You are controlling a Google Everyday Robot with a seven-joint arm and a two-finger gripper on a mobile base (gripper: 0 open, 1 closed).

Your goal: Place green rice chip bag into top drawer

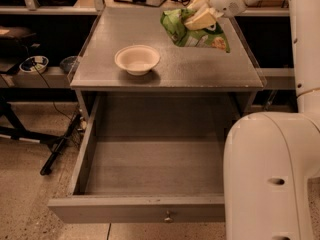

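Note:
The green rice chip bag [187, 32] is crinkled and hangs at the back right of the grey tabletop [165, 74]. My gripper [201, 17] comes in from the upper right and is shut on the bag's top edge. I cannot tell whether the bag's lower corner still touches the tabletop. The top drawer [135, 209] is pulled fully out below the tabletop. Its grey inside [150, 164] holds nothing, and its small round knob [168, 216] shows on the front panel.
A cream-white bowl [137, 59] stands on the tabletop left of the bag. My white arm body [272, 179] covers the drawer's right side. Shelves with cables run behind the table, and a dark stand leg [57, 149] lies on the floor at left.

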